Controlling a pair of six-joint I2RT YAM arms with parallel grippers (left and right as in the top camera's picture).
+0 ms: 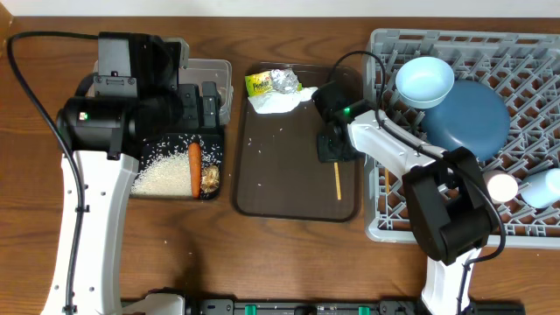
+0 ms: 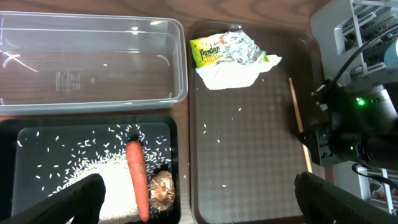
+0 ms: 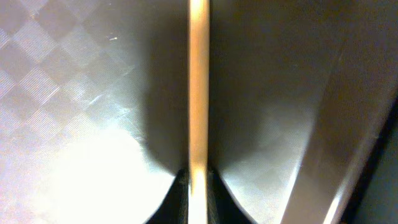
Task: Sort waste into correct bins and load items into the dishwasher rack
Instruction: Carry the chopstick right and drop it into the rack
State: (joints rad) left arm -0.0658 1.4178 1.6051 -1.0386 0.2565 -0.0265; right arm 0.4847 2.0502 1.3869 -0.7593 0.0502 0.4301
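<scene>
My right gripper (image 1: 331, 150) is down on the brown serving tray (image 1: 289, 188), shut on a wooden chopstick (image 1: 337, 181) that fills the right wrist view (image 3: 198, 81) between the jaws (image 3: 198, 186). My left gripper (image 2: 208, 202) is open and empty above the black tray (image 1: 220, 162), which holds rice (image 2: 93, 177), the carrot (image 2: 137, 177) and the brown lump (image 2: 163, 190). The clear tub (image 2: 93, 62) is empty. Foil (image 2: 239, 46), wrapper (image 2: 208, 50) and napkin (image 2: 230, 73) lie at the serving tray's far end. The rack (image 1: 385, 223) holds the blue plate (image 1: 468, 118), bowl (image 1: 426, 79) and two cups (image 1: 503, 186).
A few loose rice grains are scattered on the serving tray. The right arm's body (image 2: 354, 130) sits over the tray's right edge next to the rack. Cables run along both arms.
</scene>
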